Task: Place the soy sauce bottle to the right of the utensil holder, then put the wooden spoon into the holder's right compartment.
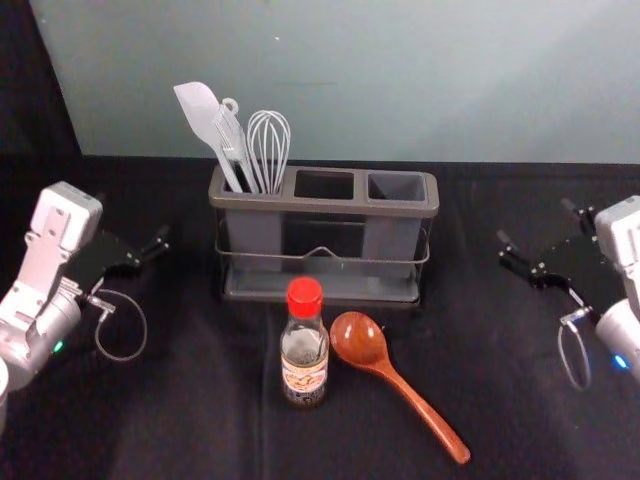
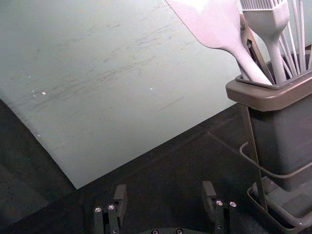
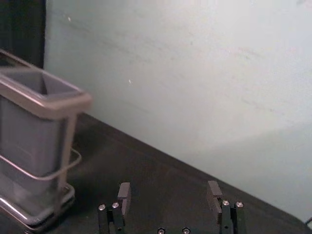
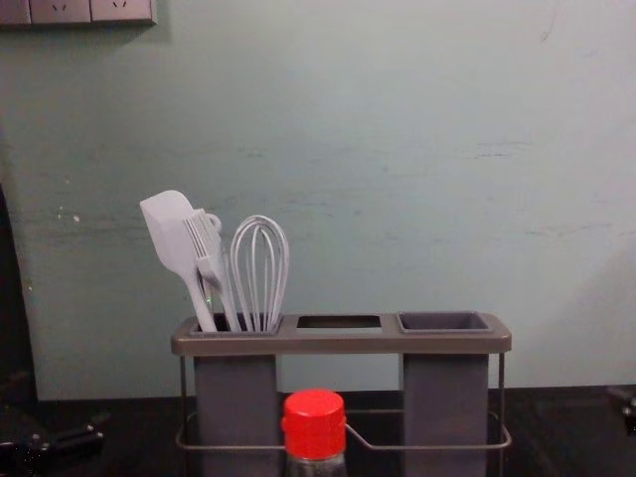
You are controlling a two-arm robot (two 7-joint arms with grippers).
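Taking the utensil holder (image 1: 325,205) as dial centre and the wall (image 1: 400,90) as 12 o'clock, I find the soy sauce bottle (image 1: 304,350) at 6 o'clock, in front of the rack, upright, red cap (image 1: 304,297) on. The wooden spoon (image 1: 361,340) lies on the black cloth (image 1: 200,420) at 5 o'clock, its bowl just beside the bottle and its handle running out between 4 and 5.

My left gripper (image 1: 133,222) is at 9 o'clock, apart from the holder; its own wrist view shows the jaws spread wide, with nothing between them. My right gripper (image 1: 536,222) is at 3 o'clock, likewise apart; I read its jaws as wide and unloaded in the right wrist view.

Holder condition: upright. A spatula (image 1: 198,110), a brush (image 4: 207,243) and a whisk (image 1: 268,140) stand in the left compartment, the spatula leaning towards 10 o'clock.
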